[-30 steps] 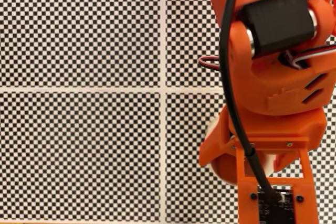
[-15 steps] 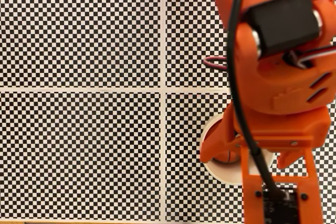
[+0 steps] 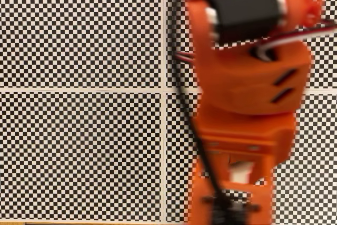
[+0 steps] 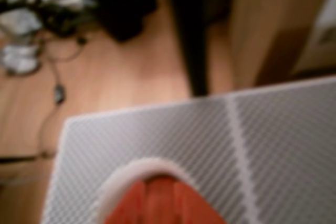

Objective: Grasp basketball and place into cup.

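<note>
The gripper's blurred orange-red fingers are in front of the cream-white paper cup's rim (image 4: 113,182) in the wrist view, near the checkered mat's (image 4: 283,145) edge; grip state unreadable.

A checkered bench (image 3: 79,146) has pale lines crossing it. In the wrist view, a wooden floor (image 4: 131,77) with dark cables (image 4: 52,93) lies toward 12 o'clock.

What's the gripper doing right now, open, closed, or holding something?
Gripper: cannot be told. The wrist view is blurred, showing the orange fingers in front of the cup rim.
</note>
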